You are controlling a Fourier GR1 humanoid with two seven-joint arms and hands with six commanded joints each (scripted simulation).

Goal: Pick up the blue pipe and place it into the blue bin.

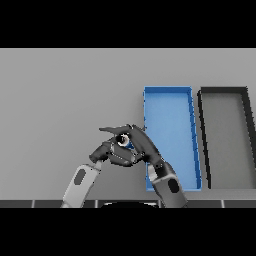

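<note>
Only a small piece of the blue pipe shows, with a pale round end peeking out left of the blue bin. My right hand is over it, fingers and thumb curled round it, one finger sticking out to the left. The hand and pipe are just outside the bin's left wall, near its front half. Directly left of and below the right hand is my left hand, fingers relaxed and almost touching it. Most of the pipe is hidden by the hands.
A dark grey bin stands directly right of the blue bin, the two side by side and both long front to back. Bare grey table stretches to the left and to the back.
</note>
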